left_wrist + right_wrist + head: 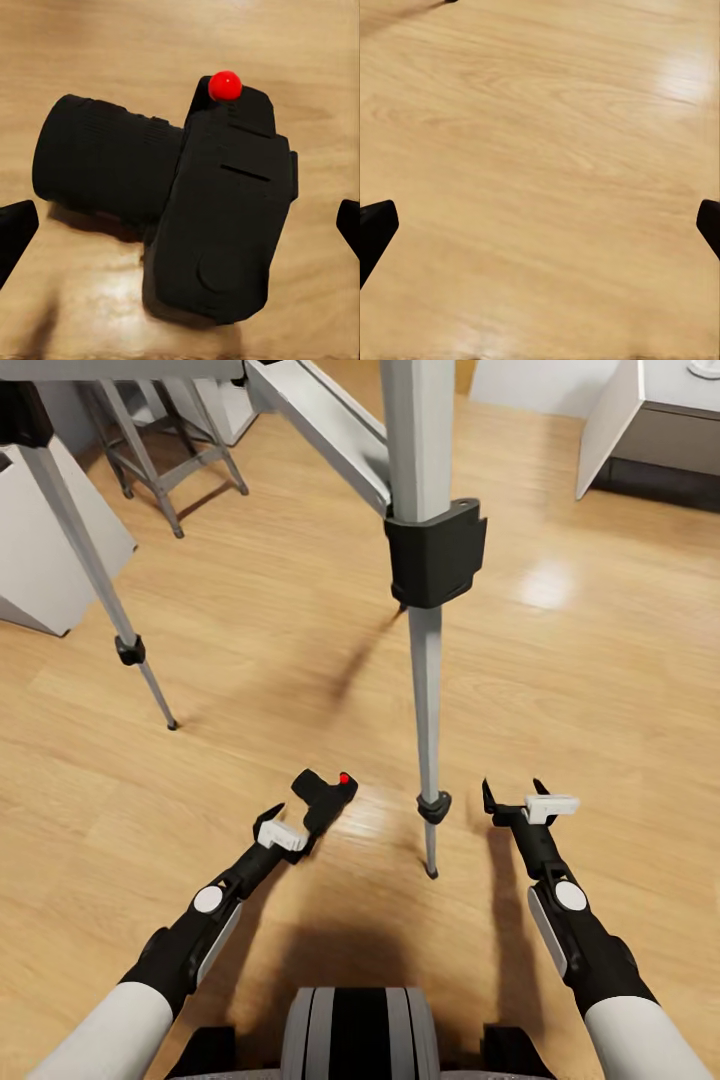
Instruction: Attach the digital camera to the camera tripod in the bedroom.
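Observation:
The digital camera (325, 796) lies on the wood floor, black, with its red button (345, 778) showing. In the left wrist view the camera (217, 217) sits on its side, lens pointing to the left, between my two widely spread fingertips (15, 232). My left gripper (295, 825) is open, hovering just behind the camera and not touching it. The camera tripod stands over the spot: its near silver leg (426, 690) with a black collar (435, 550) comes down right of the camera, another leg (95, 575) at the left. My right gripper (515, 798) is open over bare floor.
A grey metal-legged stand (160, 460) is at the back left beside white furniture (50, 540). A pale cabinet (640, 430) sits at the back right. The near tripod foot (432, 872) rests between my two arms.

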